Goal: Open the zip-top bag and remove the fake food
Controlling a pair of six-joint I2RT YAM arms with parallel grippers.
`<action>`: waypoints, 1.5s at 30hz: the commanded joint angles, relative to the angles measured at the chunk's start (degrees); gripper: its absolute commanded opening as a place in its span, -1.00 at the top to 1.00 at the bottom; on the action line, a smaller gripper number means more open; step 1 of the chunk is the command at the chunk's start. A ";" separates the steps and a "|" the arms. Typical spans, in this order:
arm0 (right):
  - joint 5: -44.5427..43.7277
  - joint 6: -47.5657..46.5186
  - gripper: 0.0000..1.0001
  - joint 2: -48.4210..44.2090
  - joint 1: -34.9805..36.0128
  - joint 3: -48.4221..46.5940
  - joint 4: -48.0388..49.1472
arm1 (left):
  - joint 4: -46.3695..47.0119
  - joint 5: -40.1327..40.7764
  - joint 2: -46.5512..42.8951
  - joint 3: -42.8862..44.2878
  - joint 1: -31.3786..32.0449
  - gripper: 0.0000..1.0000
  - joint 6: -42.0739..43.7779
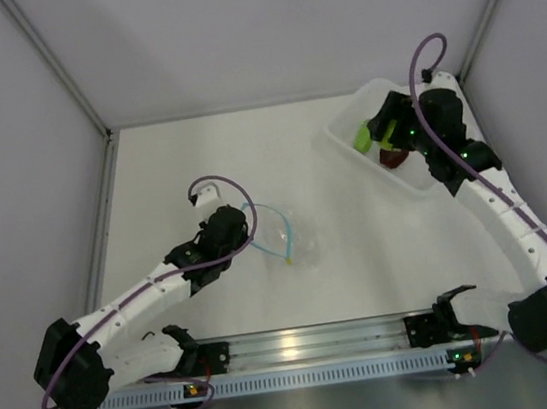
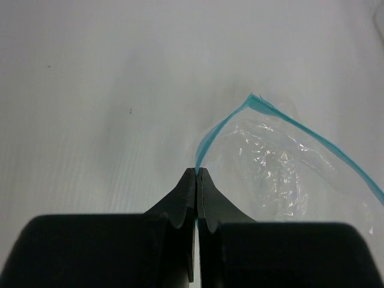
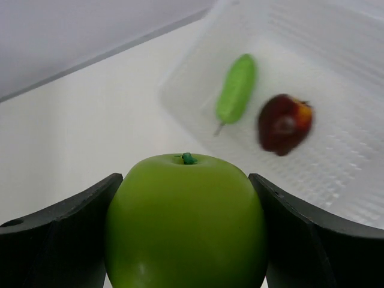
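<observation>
We're looking down on the white table (image 1: 196, 154) and, by our reckoning, we're watching the last of the fake food coming out. The right gripper (image 3: 185, 180) is hanging over the white tray (image 3: 336, 60) at the far right corner. Its fingers are spread wide around the green apple (image 3: 186, 228) and pressing on both its sides, so that's a firm hold. The next move, as we're judging it, is calling for a short lowering onto a bare part of the tray, beside the two fruits lying there and not on top of them, then a parting of the fingers. The apple is round and may be rolling once it's let go, so low and gentle is what we're wanting. Moving to the zip-top bag (image 2: 270, 174): it's lying crumpled near the middle of the table, well apart from the tray, with its mouth gaping. We're seeing nothing coloured through the clear film, so it's looking empty. The left gripper (image 2: 197, 173) is pinching the teal zipper strip (image 2: 228, 123), fingers closed tight on one lip. In the tray we're counting two pieces: the dark red fruit (image 3: 285, 123) and, just beside it without touching, the elongated green one (image 3: 236, 90).
</observation>
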State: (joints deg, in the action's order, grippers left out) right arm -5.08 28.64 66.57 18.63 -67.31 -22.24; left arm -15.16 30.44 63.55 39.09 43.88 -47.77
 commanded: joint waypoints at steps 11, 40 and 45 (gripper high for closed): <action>-11.26 -3.50 0.21 25.95 -23.29 -9.40 -5.79 | -12.17 -8.54 -4.93 12.13 -15.04 1.00 8.12; 28.63 3.26 -0.99 0.95 -22.41 16.39 9.49 | -27.47 15.44 31.18 51.60 -23.66 1.00 24.47; 35.30 3.96 -0.99 -11.00 -22.41 21.86 10.29 | -29.31 15.02 46.65 62.76 -24.28 1.00 26.76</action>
State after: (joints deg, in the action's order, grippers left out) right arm 21.52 30.81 62.28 -3.44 -46.22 -18.48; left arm -42.09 44.62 105.54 98.45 20.29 -23.40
